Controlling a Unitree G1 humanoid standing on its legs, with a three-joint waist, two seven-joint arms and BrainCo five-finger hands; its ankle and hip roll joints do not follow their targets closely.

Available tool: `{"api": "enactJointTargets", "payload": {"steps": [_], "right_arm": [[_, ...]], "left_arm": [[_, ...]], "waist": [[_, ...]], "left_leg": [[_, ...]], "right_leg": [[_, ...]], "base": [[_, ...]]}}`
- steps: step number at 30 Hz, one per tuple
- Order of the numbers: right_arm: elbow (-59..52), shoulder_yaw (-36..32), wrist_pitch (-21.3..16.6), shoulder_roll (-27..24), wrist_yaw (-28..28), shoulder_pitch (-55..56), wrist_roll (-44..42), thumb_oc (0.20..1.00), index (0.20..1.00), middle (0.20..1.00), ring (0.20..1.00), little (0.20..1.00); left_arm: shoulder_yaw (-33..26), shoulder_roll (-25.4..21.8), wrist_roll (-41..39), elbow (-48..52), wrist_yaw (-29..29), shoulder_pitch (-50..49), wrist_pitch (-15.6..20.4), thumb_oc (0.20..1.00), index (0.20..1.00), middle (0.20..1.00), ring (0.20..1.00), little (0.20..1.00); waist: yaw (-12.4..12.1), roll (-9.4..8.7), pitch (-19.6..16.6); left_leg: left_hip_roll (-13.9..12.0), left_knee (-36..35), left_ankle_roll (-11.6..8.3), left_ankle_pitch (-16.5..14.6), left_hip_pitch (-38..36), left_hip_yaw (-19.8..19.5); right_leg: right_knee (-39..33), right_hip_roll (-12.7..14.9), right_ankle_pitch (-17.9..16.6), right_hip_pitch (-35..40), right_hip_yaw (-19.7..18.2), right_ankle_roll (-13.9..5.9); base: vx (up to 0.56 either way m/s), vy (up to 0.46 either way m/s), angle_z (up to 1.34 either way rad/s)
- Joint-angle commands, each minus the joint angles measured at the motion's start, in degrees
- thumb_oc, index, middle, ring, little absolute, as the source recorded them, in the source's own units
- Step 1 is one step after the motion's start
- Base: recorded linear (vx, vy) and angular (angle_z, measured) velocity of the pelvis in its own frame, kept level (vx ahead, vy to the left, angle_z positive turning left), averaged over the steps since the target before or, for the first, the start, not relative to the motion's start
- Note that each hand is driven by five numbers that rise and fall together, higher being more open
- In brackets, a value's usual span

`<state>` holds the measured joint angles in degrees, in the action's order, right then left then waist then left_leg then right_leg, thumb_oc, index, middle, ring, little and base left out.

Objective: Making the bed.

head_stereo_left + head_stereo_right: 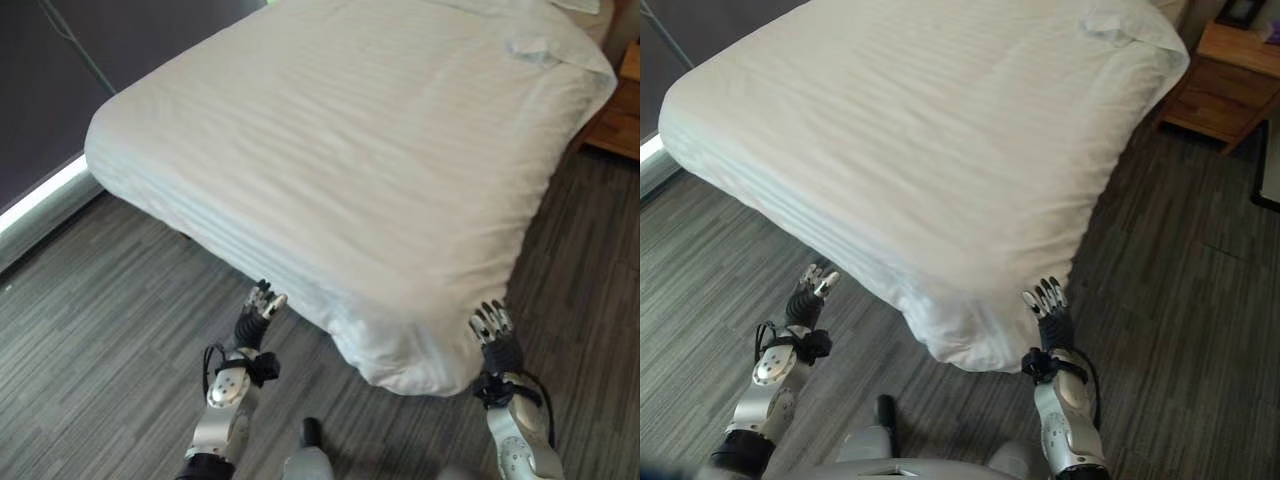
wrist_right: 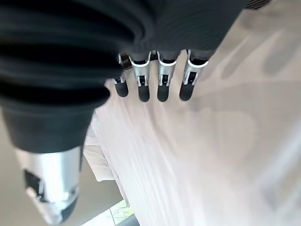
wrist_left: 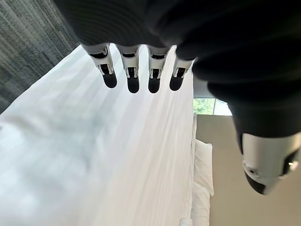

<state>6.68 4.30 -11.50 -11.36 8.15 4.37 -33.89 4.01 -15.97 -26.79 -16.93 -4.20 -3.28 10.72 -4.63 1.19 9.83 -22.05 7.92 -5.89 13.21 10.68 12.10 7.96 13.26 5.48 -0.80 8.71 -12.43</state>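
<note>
Our hands at the bed's near corner.
Left hand (image 1: pixel 262 305) and right hand (image 1: pixel 490 322) slack, empty, flanking it; duvet (image 1: pixel 340 150) runs lengthwise away.

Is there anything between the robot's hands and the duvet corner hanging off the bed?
Nothing visible. The left hand and right hand sit open on either side of the duvet corner, with only floor below.

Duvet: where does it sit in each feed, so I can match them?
Left eye view: white duvet spreads across the upper picture, near corner hanging between left robot hand and right robot hand.
Right eye view: same, corner low centre.
Left wrist view: striped white expanse past the fingers.
Right wrist view: likewise.
Shared landmark: its faint crosswise stripes.
</note>
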Motion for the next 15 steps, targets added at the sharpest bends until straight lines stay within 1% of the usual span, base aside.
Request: {"api": "enactJointTargets", "payload": {"steps": [1, 2, 3, 4, 5, 6, 7, 8, 10, 11, 12, 13, 14, 15], "right_arm": [[-9.18, -3.96, -3.86, -5.22, -1.92, 0.86, 2.44, 1.000, 1.000, 1.000, 1.000, 1.000], [-9.11, -4.71, -3.90, -6.11, -1.39, 0.56, 3.77, 1.000, 1.000, 1.000, 1.000, 1.000], [-8.71, -5.76, -4.36, -7.02, -0.49, 0.15, 4.43, 1.000, 1.000, 1.000, 1.000, 1.000], [-7.76, -6.25, -4.57, -7.09, -0.18, -0.40, 3.97, 1.000, 1.000, 1.000, 1.000, 1.000], [-6.91, -6.78, -4.87, -6.94, -0.10, -0.74, 3.28, 1.000, 1.000, 1.000, 1.000, 1.000], [-7.43, -8.10, -4.89, -6.62, -0.56, 0.22, 2.03, 1.000, 1.000, 1.000, 1.000, 1.000], [-7.45, -8.12, -4.88, -6.60, -0.57, 0.25, 2.03, 1.000, 1.000, 1.000, 1.000, 1.000], [-7.55, -9.49, -4.78, -6.11, -1.11, 2.11, 1.92, 1.000, 1.000, 1.000, 1.000, 1.000], [-7.79, -10.02, -4.41, -5.76, -1.85, 2.81, 2.99, 1.000, 1.000, 1.000, 1.000, 1.000], [-7.85, -10.01, -4.39, -5.72, -1.83, 2.91, 3.02, 1.000, 1.000, 1.000, 1.000, 1.000], [-7.57, -10.17, -4.32, -5.43, -1.76, 2.96, 4.20, 1.000, 1.000, 1.000, 1.000, 1.000], [-7.55, -10.15, -4.29, -4.97, -1.59, 3.15, 4.87, 1.000, 1.000, 1.000, 1.000, 1.000], [-8.31, -9.80, -4.46, -3.43, -1.56, 3.52, 5.28, 1.000, 1.000, 1.000, 1.000, 1.000], [-8.32, -9.80, -4.45, -3.42, -1.56, 3.53, 5.29, 1.000, 1.000, 1.000, 1.000, 1.000]], "left_arm": [[1.15, -0.92, -0.97, 0.57, 2.21, 1.24, 1.33, 1.000, 1.000, 1.000, 1.000, 1.000], [1.80, -0.24, -0.34, -0.35, 2.43, 1.34, 1.30, 1.000, 1.000, 1.000, 1.000, 1.000], [2.58, 0.89, -0.06, -1.46, 2.10, 1.74, 1.26, 1.000, 1.000, 1.000, 1.000, 1.000], [2.88, 1.61, -1.24, -1.19, 2.52, 1.62, 1.20, 1.000, 1.000, 1.000, 1.000, 1.000], [3.00, 2.08, -2.53, -0.59, 3.25, 0.81, 1.07, 1.000, 1.000, 1.000, 1.000, 1.000], [2.59, 2.09, -3.46, 0.50, 4.09, -0.28, 0.61, 1.000, 1.000, 1.000, 1.000, 1.000], [2.61, 2.07, -3.47, 0.53, 4.09, -0.30, 0.60, 1.000, 1.000, 1.000, 1.000, 1.000], [2.04, 1.52, -3.98, 1.83, 5.48, -1.46, 0.40, 1.000, 1.000, 1.000, 1.000, 1.000], [2.16, 0.76, -2.87, 3.83, 6.69, -2.54, 0.43, 1.000, 1.000, 1.000, 1.000, 1.000], [2.18, 0.74, -2.86, 3.89, 6.69, -2.65, 0.41, 1.000, 1.000, 1.000, 1.000, 1.000], [2.05, 0.21, -1.13, 4.49, 6.85, -2.89, 0.74, 1.000, 1.000, 1.000, 1.000, 1.000], [1.25, -0.15, -0.42, 5.33, 6.48, -3.12, 1.00, 1.000, 1.000, 1.000, 1.000, 1.000], [-0.66, -0.14, -1.08, 6.53, 5.61, -3.42, 1.45, 1.000, 1.000, 1.000, 1.000, 1.000], [-0.66, -0.15, -1.08, 6.53, 5.61, -3.43, 1.45, 1.000, 1.000, 1.000, 1.000, 1.000]], "waist": [[2.65, -0.78, 0.24], [2.72, -1.15, 0.96], [2.15, -1.60, 2.05], [1.76, -2.22, 2.50], [1.28, -3.36, 2.48], [1.44, -4.44, 1.81], [1.38, -4.44, 1.72], [1.36, -5.27, -0.06], [1.00, -5.41, -1.41], [0.98, -5.39, -1.38], [1.12, -5.24, -1.92], [1.17, -4.90, -2.32], [1.72, -3.87, -3.74], [1.72, -3.88, -3.71]], "left_leg": [[-2.03, -11.99, -4.09, 6.50, 1.85, -2.86], [-1.67, -11.94, -3.57, 6.75, 1.11, -5.08], [0.13, -9.32, -2.97, 6.53, 1.37, -9.63], [3.35, -5.35, -1.96, 4.31, 1.72, -14.78], [8.01, -0.97, -0.98, -0.04, 1.74, -18.88], [10.88, 1.59, -0.06, -4.04, 0.92, -18.00], [10.88, 1.64, -0.02, -4.00, 1.03, -17.96], [15.27, 5.29, 1.92, -7.84, -0.06, -16.35], [21.71, 7.70, 3.47, -10.56, -0.20, -18.52], [21.75, 8.26, 3.57, -11.02, -0.12, -18.50], [24.11, 7.96, 4.58, -12.52, -0.49, -18.91], [25.55, 6.43, 5.58, -13.66, -1.51, -19.02], [27.83, -0.04, 7.34, -13.38, -4.74, -19.50], [27.84, -0.13, 7.34, -13.33, -4.83, -19.50]], "right_leg": [[0.76, -2.84, 4.13, 5.75, -2.36, 5.56], [1.69, -3.47, 4.38, 5.37, -2.68, 6.11], [1.56, -4.18, 3.51, 5.01, -3.41, 6.69], [0.70, -4.69, 2.65, 4.89, -4.25, 6.99], [-0.96, -4.94, 1.11, 4.64, -5.60, 7.39], [-3.55, -4.93, -0.55, 5.08, -6.23, 7.62], [-3.70, -4.93, -0.70, 5.03, -6.27, 7.59], [-6.19, -5.62, -2.78, 4.83, -6.98, 7.94], [-7.91, -7.07, -4.62, 4.49, -8.44, 8.38], [-8.01, -7.06, -4.53, 4.72, -8.43, 8.31], [-8.88, -7.89, -5.31, 4.45, -9.50, 8.42], [-9.43, -8.52, -5.71, 4.56, -10.17, 8.43], [-10.72, -10.05, -7.01, 4.03, -10.54, 8.38], [-10.74, -10.04, -7.01, 4.08, -10.54, 8.38]], "base": [[-0.27, -0.656, -0.11], [-0.28, -0.591, 0.07], [-0.25, -0.427, -0.50], [-0.30, -0.469, -0.59], [-0.23, -0.458, -0.53], [-0.14, -0.328, -0.44], [-0.09, -0.336, -1.03], [-0.02, -0.253, -1.11], [0.01, -0.235, -0.76], [0.01, -0.122, -0.49], [0.03, -0.066, -0.42], [0.05, -0.080, -0.30], [0.05, -0.027, -0.24], [0.02, 0.009, -0.21]]}}
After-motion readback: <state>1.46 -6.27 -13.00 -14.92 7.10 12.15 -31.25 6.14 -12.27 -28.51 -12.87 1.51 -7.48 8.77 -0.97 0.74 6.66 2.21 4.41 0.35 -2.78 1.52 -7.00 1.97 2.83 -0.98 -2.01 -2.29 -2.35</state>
